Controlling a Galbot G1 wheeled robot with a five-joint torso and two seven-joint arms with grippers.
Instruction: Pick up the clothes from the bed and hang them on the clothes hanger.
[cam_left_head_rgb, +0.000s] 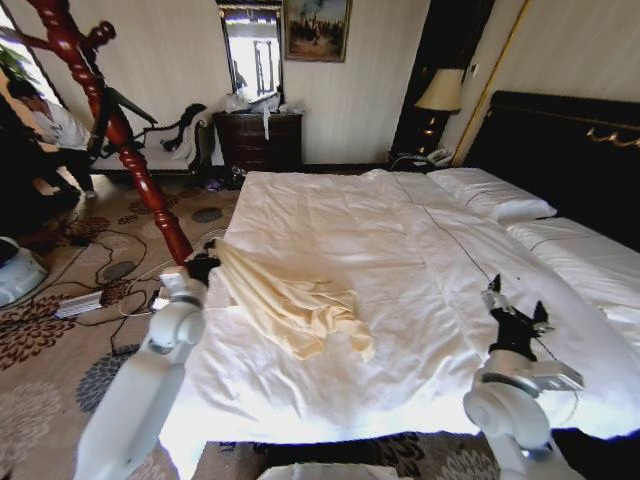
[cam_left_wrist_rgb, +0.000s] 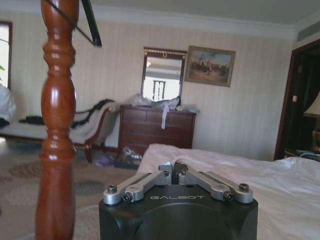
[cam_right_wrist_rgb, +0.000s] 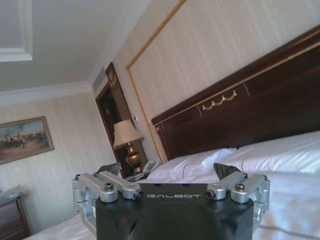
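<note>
Looking down from the head view, the clothes (cam_left_head_rgb: 290, 300) lie crumpled on the near-left part of the bed (cam_left_head_rgb: 400, 240), at about 8 o'clock from its middle. The left gripper (cam_left_head_rgb: 203, 266) sits at the garment's upper end, seemingly pinching it, just beside the wooden coat stand (cam_left_head_rgb: 120, 130). The right gripper (cam_left_head_rgb: 515, 308) hovers at 4 o'clock over bare sheet, fingers spread and empty.

From the left wrist view, the left fingers (cam_left_wrist_rgb: 172, 170) are drawn together on a sliver of pale fabric; the clothes hanger (cam_left_wrist_rgb: 90, 22) hangs above at 11 o'clock. Lifting well likely means rising slowly, so the thin cloth does not slip.

From the right wrist view, the fingers (cam_right_wrist_rgb: 225, 170) stand wide apart before the headboard (cam_right_wrist_rgb: 240, 115).
</note>
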